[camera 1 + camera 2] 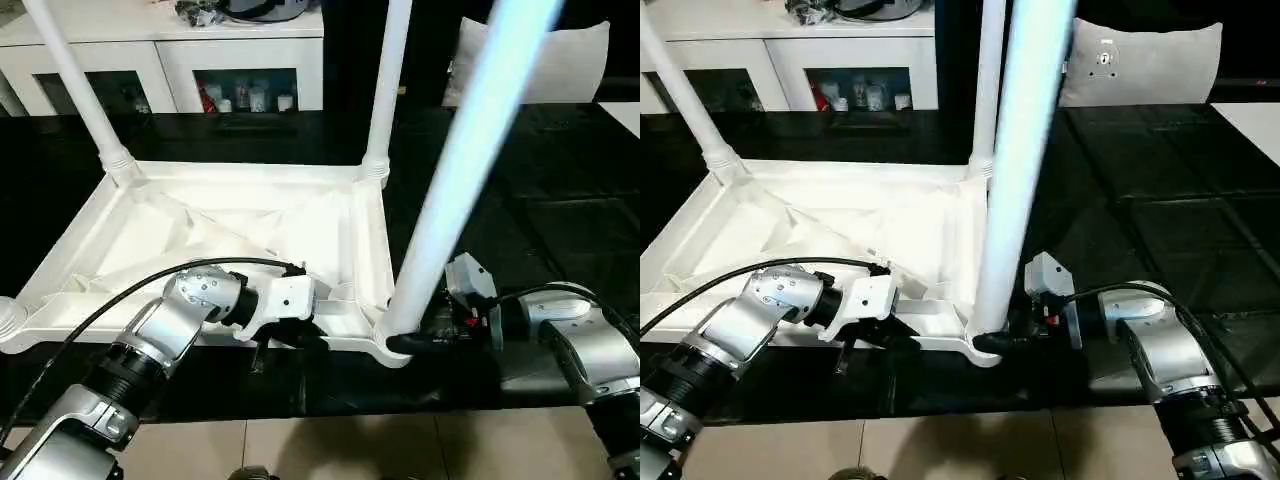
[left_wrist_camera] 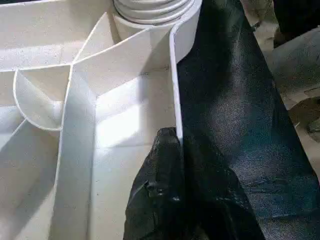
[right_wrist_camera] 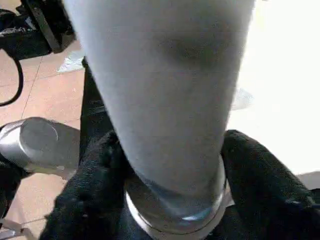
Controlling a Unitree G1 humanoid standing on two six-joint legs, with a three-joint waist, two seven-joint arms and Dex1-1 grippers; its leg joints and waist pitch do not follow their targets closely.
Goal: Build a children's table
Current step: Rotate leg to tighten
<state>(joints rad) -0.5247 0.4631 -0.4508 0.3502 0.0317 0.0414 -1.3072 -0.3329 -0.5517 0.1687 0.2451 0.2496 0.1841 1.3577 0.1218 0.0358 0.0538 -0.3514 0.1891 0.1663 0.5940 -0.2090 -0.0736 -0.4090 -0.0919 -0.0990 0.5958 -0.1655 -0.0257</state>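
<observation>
The children's table top (image 1: 250, 225) lies upside down on a black surface, ribbed underside up. Two white legs (image 1: 80, 85) (image 1: 388, 80) stand upright in its far corner sockets. A third leg (image 1: 470, 160) rises from the near right corner socket. My right gripper (image 1: 405, 342) is at that leg's base, with a black finger pressed on each side of it in the right wrist view (image 3: 172, 150). My left gripper (image 1: 290, 340) is at the near rim, and in the left wrist view its fingertips (image 2: 172, 137) pinch the thin white rim wall.
A long white cabinet (image 1: 160, 60) with glass-fronted openings stands behind the black surface (image 1: 540, 200). A white cushion (image 1: 1140, 65) sits at the back right. Tiled floor (image 1: 350, 445) shows below the near edge.
</observation>
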